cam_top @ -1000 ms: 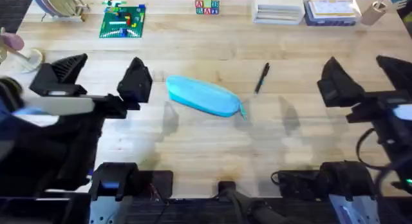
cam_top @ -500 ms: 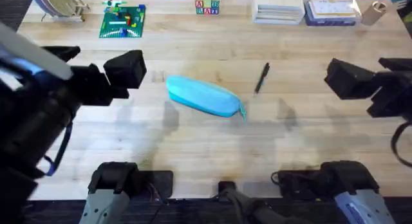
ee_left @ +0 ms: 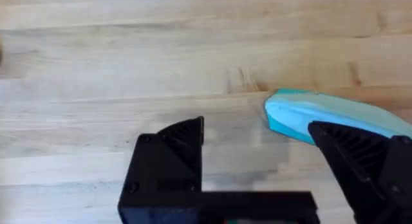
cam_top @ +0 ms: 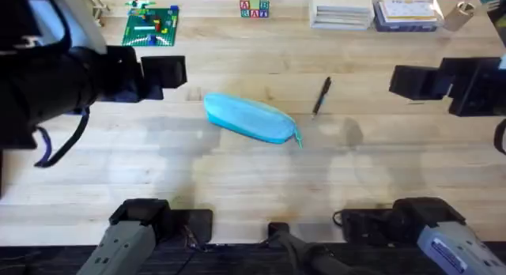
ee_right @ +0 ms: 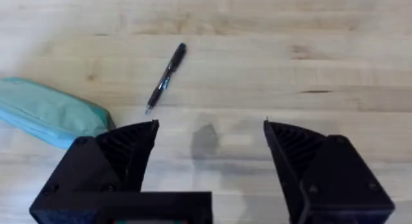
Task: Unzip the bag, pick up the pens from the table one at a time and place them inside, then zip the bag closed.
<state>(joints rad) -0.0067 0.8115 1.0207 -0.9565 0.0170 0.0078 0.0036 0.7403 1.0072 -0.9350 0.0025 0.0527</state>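
Observation:
The light-blue bag [cam_top: 251, 118] lies zipped on the table [cam_top: 253, 176], angled, with its zipper pull at its right end. One black pen [cam_top: 322, 95] lies just right of it. My left gripper [cam_top: 164, 72] hovers open, raised above the table to the left of the bag; the bag's left end [ee_left: 335, 114] shows beyond its fingers. My right gripper [cam_top: 411, 81] is open too, raised at the right of the pen. From the right wrist, the pen [ee_right: 166, 77] and the bag's end [ee_right: 51, 112] lie ahead.
Along the far edge stand a green brick baseplate [cam_top: 151, 25], letter blocks [cam_top: 254, 5], a white box [cam_top: 341, 9] and a blue-lidded box [cam_top: 407, 12]. Bare wood stretches in front of the bag.
Both arms have stayed high under the camera. The left gripper moved toward the back left, the right one swung inward. Bag and pen stayed put.

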